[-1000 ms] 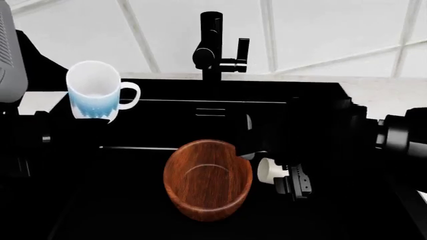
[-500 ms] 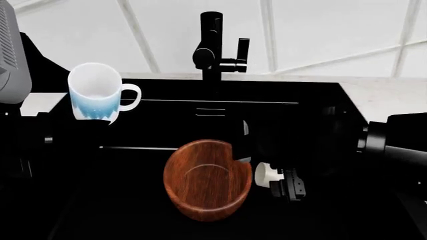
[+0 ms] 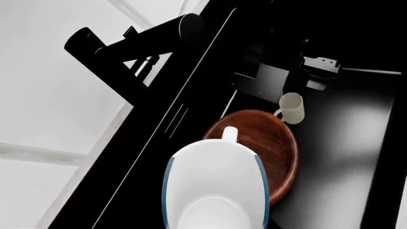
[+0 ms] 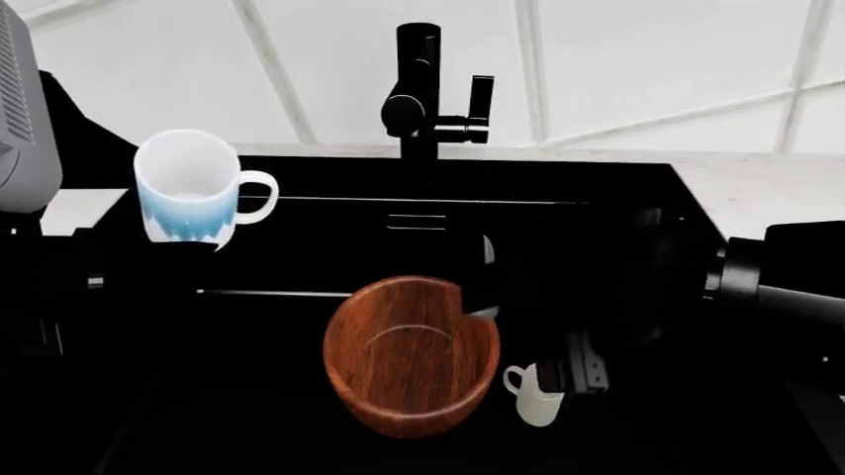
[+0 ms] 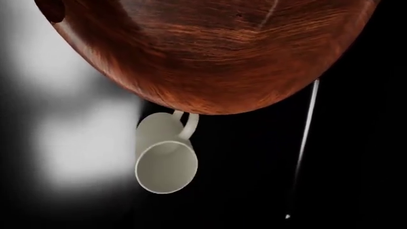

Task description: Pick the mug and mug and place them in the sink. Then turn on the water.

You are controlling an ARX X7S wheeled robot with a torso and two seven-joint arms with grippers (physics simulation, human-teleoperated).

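Head view showed us the cream mug (image 4: 536,396) had dropped from our right gripper (image 4: 581,368) onto the sink (image 4: 634,188) floor beside the bowl (image 4: 412,356); its jaws, we couldn't tell. Farther off, our left gripper, hidden, carried the blue-patterned mug (image 4: 189,200), not yet placed.

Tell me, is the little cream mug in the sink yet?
Yes. The cream mug sits down inside the black sink, beside the wooden bowl.

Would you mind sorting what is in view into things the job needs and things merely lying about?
Needed: blue-patterned mug, held by the left gripper; cream mug, lying in the sink.
Lying about: wooden bowl in the sink; tap with lever handle.
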